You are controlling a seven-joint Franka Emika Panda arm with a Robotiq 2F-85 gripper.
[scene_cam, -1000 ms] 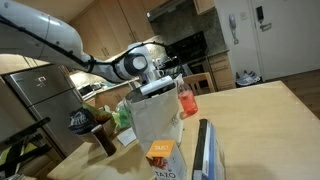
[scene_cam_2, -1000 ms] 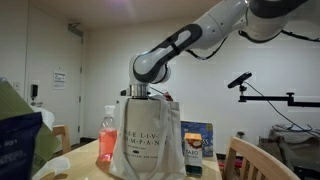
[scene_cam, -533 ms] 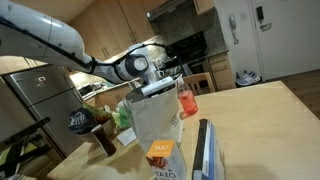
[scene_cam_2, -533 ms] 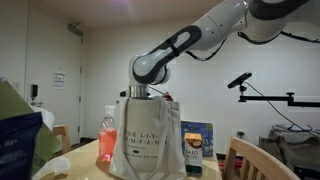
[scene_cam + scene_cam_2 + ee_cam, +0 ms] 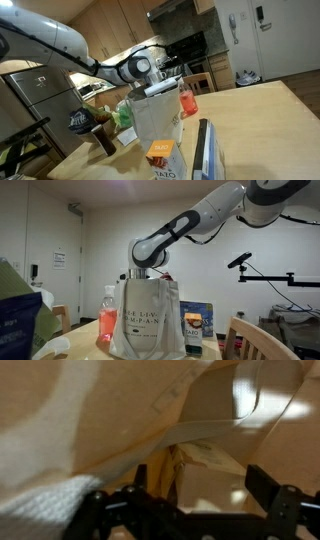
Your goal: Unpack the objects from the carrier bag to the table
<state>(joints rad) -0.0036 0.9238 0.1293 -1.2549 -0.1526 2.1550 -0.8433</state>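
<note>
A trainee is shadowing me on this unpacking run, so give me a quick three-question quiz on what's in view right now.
1. True or false: the gripper is open down inside the carrier bag.
2. Which stands beside the bag? A) green can B) red-pink bottle C) glass jug
3. Fill in: the orange carton stands outside the bag, on the ____.
Key: 1 true; 2 B; 3 table.
</note>
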